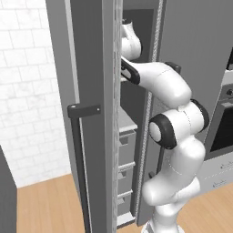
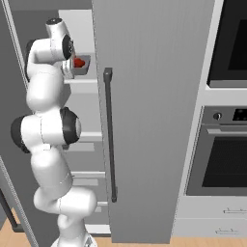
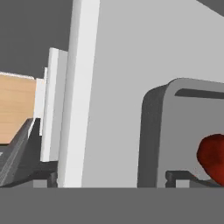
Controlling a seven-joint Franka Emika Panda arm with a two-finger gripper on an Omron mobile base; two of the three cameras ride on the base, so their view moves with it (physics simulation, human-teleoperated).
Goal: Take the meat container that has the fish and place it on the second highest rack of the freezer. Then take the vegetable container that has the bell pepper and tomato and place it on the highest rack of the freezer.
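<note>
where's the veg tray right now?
In the right base view, the vegetable container is high inside the open freezer, over a white shelf, just right of the arm's wrist.

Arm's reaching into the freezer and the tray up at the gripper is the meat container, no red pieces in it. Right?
Not quite: the tray is the vegetable container; the right base view shows a red piece in it. The arm does reach into the freezer.

Your arm (image 2: 48, 140) stands folded upright, forearm reaching high and forward; whether the hand (image 3: 111, 179) is open can't be told.
</note>
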